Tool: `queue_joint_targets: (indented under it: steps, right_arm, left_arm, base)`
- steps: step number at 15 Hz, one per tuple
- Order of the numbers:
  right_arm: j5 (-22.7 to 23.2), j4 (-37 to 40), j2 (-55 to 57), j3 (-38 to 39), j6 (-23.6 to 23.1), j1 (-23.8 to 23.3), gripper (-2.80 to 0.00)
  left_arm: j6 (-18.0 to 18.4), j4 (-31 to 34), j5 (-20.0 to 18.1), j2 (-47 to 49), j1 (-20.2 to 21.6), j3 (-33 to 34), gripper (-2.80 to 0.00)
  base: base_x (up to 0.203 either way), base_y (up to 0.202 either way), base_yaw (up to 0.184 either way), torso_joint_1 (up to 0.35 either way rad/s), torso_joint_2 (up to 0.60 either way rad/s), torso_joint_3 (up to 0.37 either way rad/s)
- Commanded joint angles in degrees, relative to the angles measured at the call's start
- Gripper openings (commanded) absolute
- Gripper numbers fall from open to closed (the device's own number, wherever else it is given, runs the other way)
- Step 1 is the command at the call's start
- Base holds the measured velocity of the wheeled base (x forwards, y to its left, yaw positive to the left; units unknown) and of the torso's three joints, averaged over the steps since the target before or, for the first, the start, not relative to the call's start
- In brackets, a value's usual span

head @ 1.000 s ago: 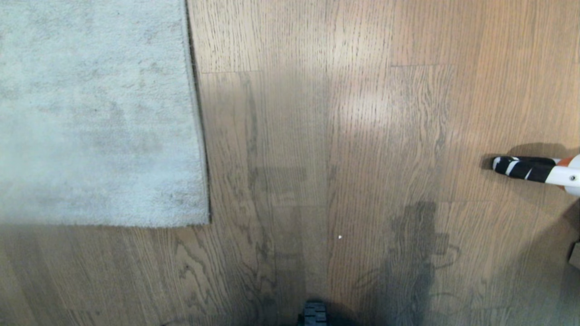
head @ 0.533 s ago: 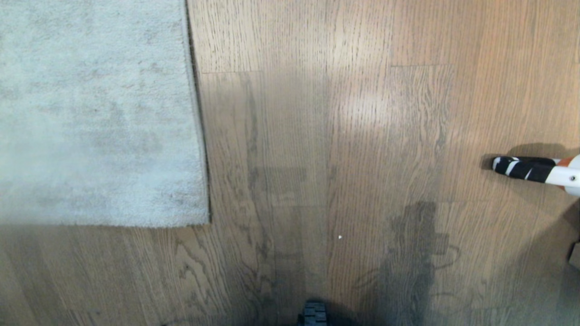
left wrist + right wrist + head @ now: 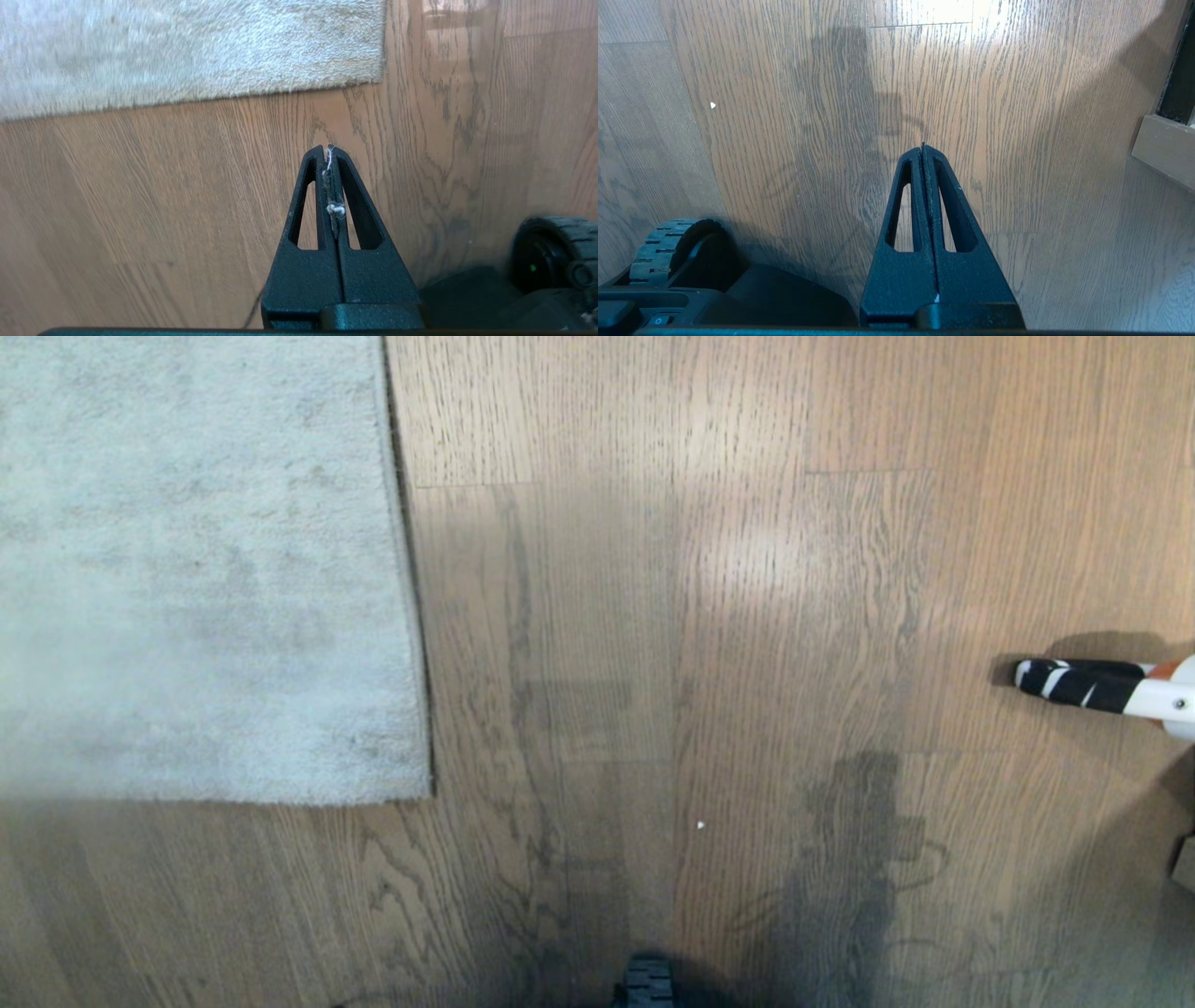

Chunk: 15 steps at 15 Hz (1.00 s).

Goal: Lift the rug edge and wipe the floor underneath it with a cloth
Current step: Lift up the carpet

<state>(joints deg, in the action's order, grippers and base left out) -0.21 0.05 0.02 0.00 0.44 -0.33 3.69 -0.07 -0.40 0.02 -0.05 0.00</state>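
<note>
While both claws (image 3: pixel 330 151) (image 3: pixel 923 148) sit pinched tight, empty, rug edge (image 3: pixel 411 616) lies flat on wood floor (image 3: pixel 709 616).

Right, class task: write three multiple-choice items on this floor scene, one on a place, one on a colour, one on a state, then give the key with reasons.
1. In the head view, where does the rug lie?
A. upper left
B. lower right
C. centre

2. What colours has the striped tip of the white tool at the right edge?
A. red and green
B. black and white
C. plain yellow

3. How does the rug edge lie?
A. folded back
B. flat on the floor
C. held up by a gripper

Key: 1 A, the rug fills the upper left of that view. 2 B, dark and pale bands alternate on the tip. 3 B, no backing shows; the left gripper and right gripper have jaws shut, apart from it.
</note>
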Motion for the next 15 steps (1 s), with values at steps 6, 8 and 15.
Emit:
queue_joint_targets:
  steps: [6, 8, 15]
  right_arm:
    - [0.03, 0.04, -0.02, 0.00, 0.00, -0.02, -2.80]
    - [0.00, -0.05, -0.02, 0.00, 0.00, -0.02, -2.80]
    - [-0.01, -0.01, -0.02, 0.00, 0.00, -0.02, -2.80]
  left_arm:
    - [-0.08, 2.78, -0.35, 0.71, 0.04, -1.30, -2.80]
    - [0.00, 13.12, -0.60, 3.74, 0.04, -7.61, -2.80]
    - [0.80, 19.43, -12.46, 31.09, -0.15, -13.18, -2.80]
  base:
    - [0.000, 0.000, 0.000, 0.000, 0.00, 0.000]
    - [0.000, 0.000, 0.000, 0.000, 0.00, 0.000]
    - [0.000, 0.000, 0.000, 0.000, 0.00, 0.000]
